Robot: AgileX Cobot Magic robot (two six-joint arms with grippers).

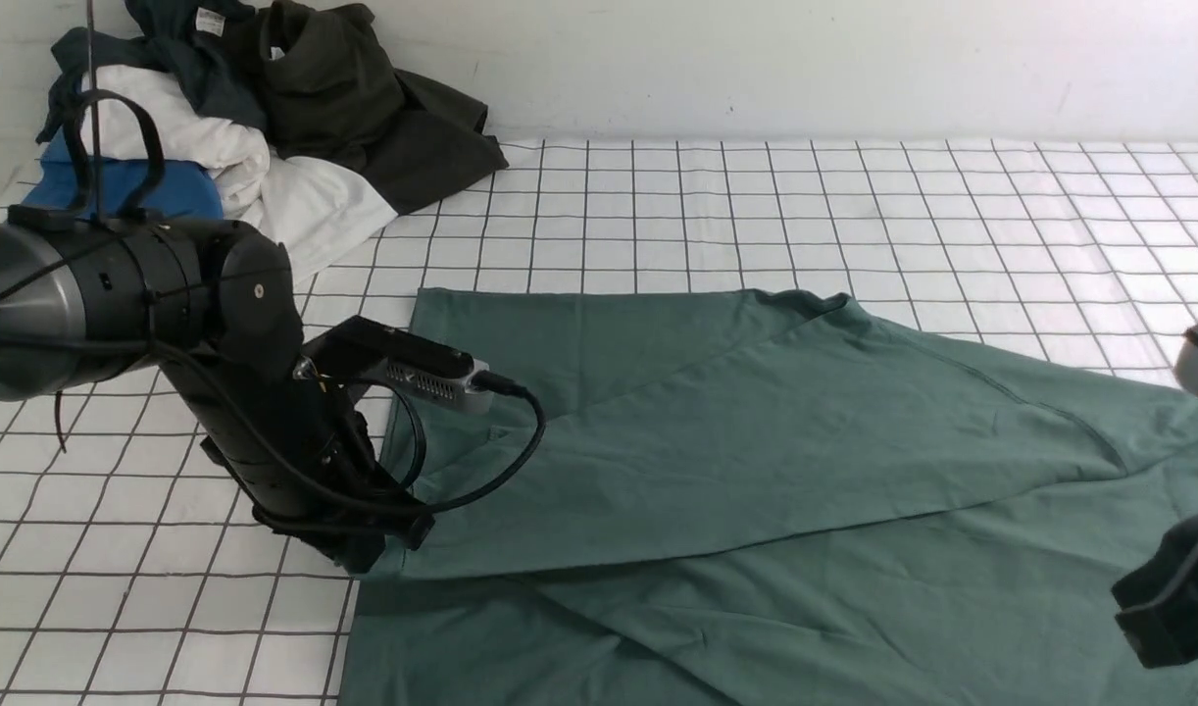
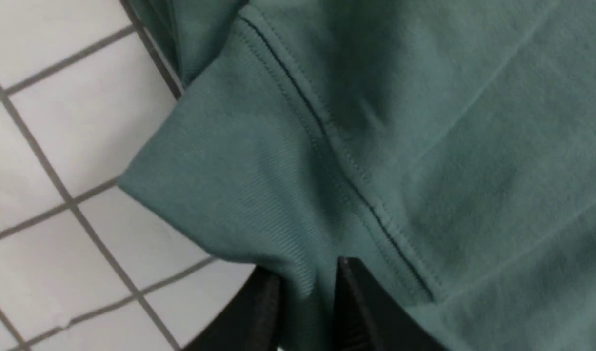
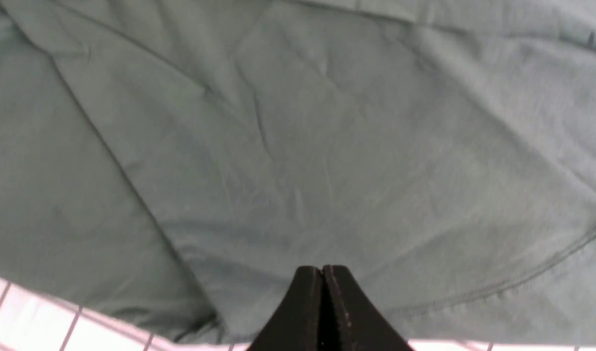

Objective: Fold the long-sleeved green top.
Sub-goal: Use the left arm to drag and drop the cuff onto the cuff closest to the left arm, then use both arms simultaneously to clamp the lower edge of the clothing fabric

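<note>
L gripper (image 2: 307, 275) pinching green top (image 1: 756, 441) cuff, R gripper (image 3: 322, 273) closed tight, mostly cropped in front view

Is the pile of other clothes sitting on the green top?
No, the pile of clothes lies in the far left corner of the checked table, apart from the green top.

wall (image 1: 805, 59): plain white | surface (image 1: 903, 196): white cloth, dark grid | light: even

A heap of clothes (image 1: 266, 127), dark olive, white and blue, lies well beyond the left claw (image 1: 378, 551), at the far edge of the white, grid-lined tabletop (image 1: 854, 196).
</note>
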